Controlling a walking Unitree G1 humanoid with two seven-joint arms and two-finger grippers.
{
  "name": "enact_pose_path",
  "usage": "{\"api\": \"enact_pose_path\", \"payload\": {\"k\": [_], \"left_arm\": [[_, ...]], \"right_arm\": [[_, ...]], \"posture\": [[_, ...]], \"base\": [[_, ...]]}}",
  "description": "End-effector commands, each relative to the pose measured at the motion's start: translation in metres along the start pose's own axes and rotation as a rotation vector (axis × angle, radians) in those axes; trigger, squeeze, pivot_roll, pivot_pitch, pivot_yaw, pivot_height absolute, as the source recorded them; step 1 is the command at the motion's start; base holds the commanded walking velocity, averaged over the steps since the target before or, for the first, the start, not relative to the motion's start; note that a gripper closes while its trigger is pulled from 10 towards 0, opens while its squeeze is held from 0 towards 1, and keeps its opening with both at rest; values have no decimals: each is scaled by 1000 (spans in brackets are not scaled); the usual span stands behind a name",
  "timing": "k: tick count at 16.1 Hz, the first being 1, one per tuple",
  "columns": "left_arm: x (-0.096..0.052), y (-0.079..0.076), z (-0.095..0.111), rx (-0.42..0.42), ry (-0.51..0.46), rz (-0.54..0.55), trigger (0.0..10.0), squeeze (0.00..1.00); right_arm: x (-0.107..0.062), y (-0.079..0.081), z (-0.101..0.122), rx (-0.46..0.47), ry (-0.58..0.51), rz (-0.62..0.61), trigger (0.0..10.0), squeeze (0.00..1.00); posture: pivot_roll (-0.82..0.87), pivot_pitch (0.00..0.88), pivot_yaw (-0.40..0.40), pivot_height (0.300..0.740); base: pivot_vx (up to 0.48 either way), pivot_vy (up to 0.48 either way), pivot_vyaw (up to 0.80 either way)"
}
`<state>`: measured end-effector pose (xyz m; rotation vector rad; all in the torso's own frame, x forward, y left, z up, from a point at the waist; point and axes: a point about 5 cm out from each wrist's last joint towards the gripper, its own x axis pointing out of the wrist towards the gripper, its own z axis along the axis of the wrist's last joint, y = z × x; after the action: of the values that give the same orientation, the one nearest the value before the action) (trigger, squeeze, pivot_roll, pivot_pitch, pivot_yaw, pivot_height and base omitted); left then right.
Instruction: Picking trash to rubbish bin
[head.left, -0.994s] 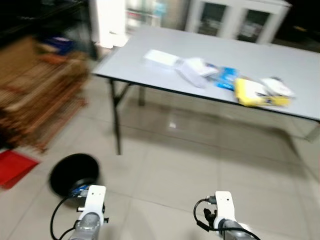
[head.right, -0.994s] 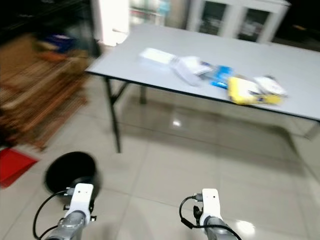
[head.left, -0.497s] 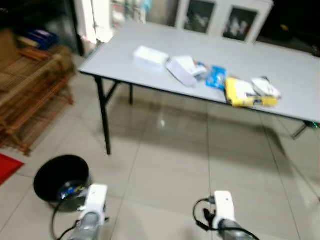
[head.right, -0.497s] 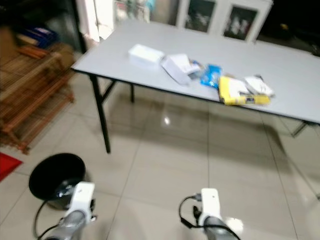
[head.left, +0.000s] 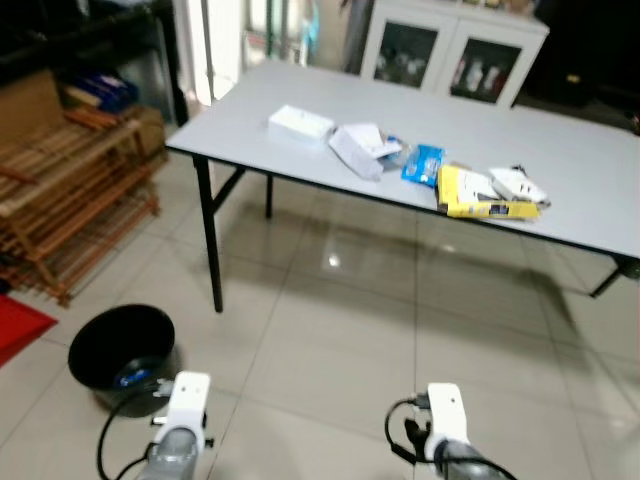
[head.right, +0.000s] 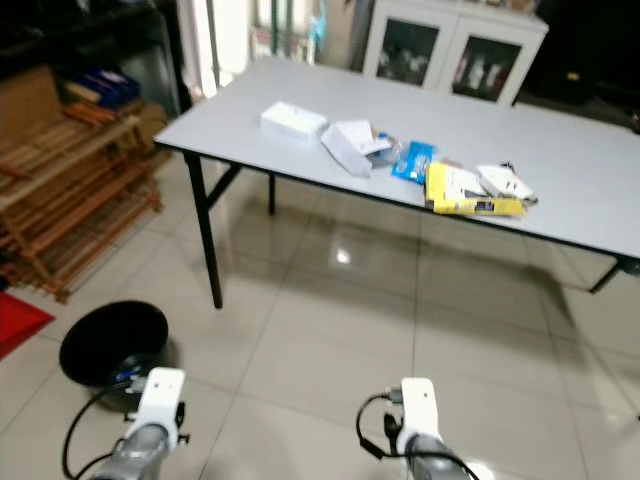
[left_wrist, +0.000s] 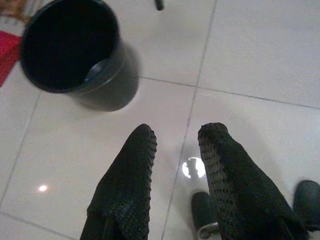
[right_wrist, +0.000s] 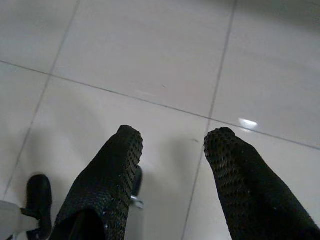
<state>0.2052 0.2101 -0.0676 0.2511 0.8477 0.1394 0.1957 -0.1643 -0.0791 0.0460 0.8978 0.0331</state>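
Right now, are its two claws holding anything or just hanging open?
Left gripper: open, empty, above the floor beside the black bin.
Right gripper: open, empty, above the floor.

Floor tiles (head.left: 330, 350) glossy, reflecting lights; bin (left_wrist: 75, 55) smooth black plastic; table (head.left: 560, 150) matt grey; rack (head.left: 70, 210) slatted wood; fingers (right_wrist: 107, 185) rough, dimpled.

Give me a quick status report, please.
Left gripper and right gripper open, empty, high over floor. Trash on grey table ahead. Black bin on floor, left. Path open.
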Motion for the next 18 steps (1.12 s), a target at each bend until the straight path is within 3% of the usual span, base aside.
{"api": "enact_pose_path", "payload": {"k": [1,4,7,8,9,11,12,14,18], "left_arm": [[0,-6,3,5,-6,-13,10000,0],[1,-4,7,1,-22,-3,10000,0],[3,3,32,47,-144,32,10000,0],[5,10,58,46,-256,65,10000,0],[5,13,70,47,-302,75,10000,0],[1,21,117,33,-474,91,10000,0],[-1,22,129,24,-518,91,10000,0],[-25,22,202,-12,-806,58,10000,0],[-54,11,245,-55,-1001,-8,10000,0]], "right_arm": [[-1,-6,1,-18,-5,-11,10000,0],[0,-5,4,-26,-16,-11,10000,0],[2,-8,30,-37,-127,-40,10000,0],[3,-9,63,-12,-269,-40,10000,0],[2,-8,77,-9,-325,-36,10000,0],[-3,-3,126,-10,-507,-22,10000,0],[-5,-2,138,-7,-552,-23,10000,0],[-28,11,208,23,-831,0,10000,0],[-51,30,244,31,-1008,41,10000,0]], "posture": [[34,0,-102,740],[34,1,-102,740],[33,11,-100,740],[27,14,-97,740],[26,14,-97,740],[25,15,-90,740],[25,15,-89,740],[28,19,-82,740],[26,21,-64,740]], "base": [[0,0,0],[0,0,0],[0,0,0],[0,0,0],[0,0,0],[0,0,0],[0,0,0],[0,0,0],[0,0,0]]}}
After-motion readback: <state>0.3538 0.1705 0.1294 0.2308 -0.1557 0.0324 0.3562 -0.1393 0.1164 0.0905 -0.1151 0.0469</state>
